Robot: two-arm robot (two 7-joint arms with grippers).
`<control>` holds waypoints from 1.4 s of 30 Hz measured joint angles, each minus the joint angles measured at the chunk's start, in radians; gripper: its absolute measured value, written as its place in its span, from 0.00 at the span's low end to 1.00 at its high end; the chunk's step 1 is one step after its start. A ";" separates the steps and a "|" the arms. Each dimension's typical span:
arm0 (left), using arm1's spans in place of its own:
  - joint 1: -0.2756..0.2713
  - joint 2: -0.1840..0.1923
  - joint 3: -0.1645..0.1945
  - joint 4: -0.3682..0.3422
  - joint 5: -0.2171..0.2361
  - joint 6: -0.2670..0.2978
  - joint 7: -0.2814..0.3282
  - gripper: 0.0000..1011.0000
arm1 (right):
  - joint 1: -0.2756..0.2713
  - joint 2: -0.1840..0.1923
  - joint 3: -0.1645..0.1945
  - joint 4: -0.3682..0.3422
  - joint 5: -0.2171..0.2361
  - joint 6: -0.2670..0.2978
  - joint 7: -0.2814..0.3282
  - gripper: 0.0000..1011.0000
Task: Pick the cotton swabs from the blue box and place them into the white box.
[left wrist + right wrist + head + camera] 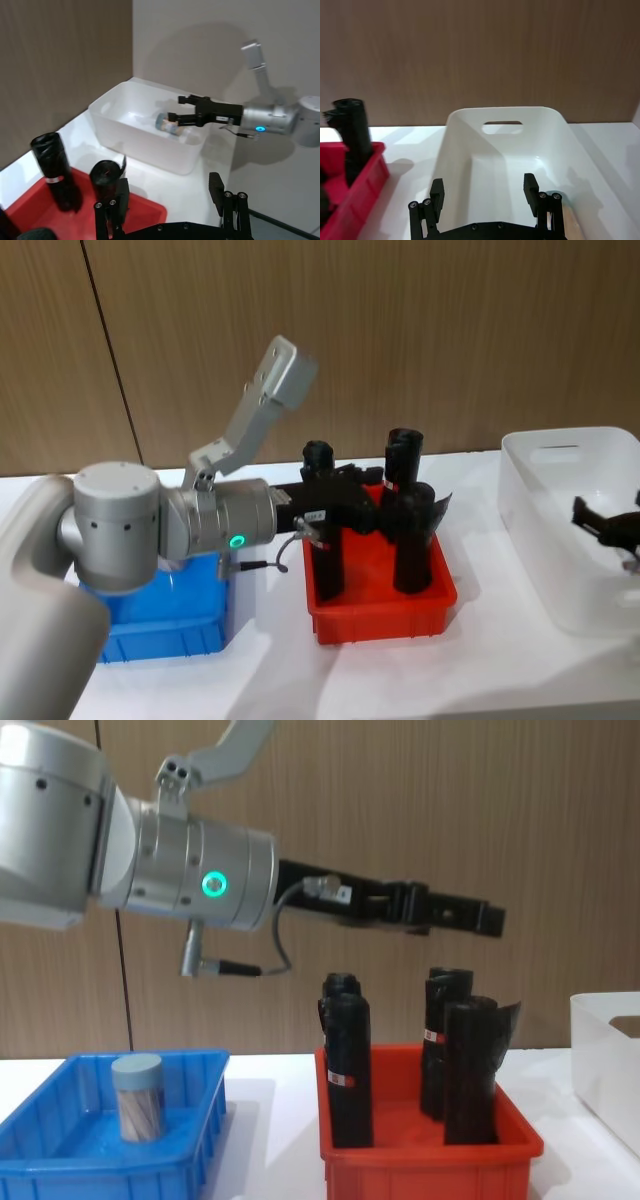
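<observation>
Cotton swabs (137, 1098) sit in two places: one jar stands upright in the blue box (100, 1172) at the robot's left, and a second jar (166, 125) lies on its side on the floor of the white box (142, 145) at the right. All the bins rest on a plain white table (500, 670) backed by a brown wood-panel wall (450, 330).

Between the two boxes stands a red bin (430, 1170) of tall black rolls (348, 1060). Bare strips of table separate it from each neighbour.

The left gripper (488, 919) reaches out level above the red bin, clear of the roll tops, its fingers spread wide and holding nothing. The right gripper (483, 186) hangs over the inside of the white box with its fingers parted and empty. The fallen jar lies just beside one of them, and the rest of the box floor is open.
</observation>
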 joint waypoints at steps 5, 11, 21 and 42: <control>0.038 0.015 0.005 -0.027 0.011 -0.046 0.071 0.99 | -0.047 -0.008 -0.016 -0.069 -0.017 -0.016 0.001 0.99; 0.076 0.030 0.010 -0.053 0.022 -0.091 0.141 0.99 | -0.095 -0.017 -0.032 -0.140 -0.036 -0.032 0.002 0.99; 0.147 0.059 0.018 -0.102 0.042 -0.176 0.272 0.99 | -0.190 -0.034 -0.065 -0.281 -0.072 -0.064 0.007 0.99; 0.298 0.119 0.038 -0.207 0.084 -0.358 0.552 0.99 | -0.304 -0.055 -0.104 -0.448 -0.117 -0.103 0.011 0.99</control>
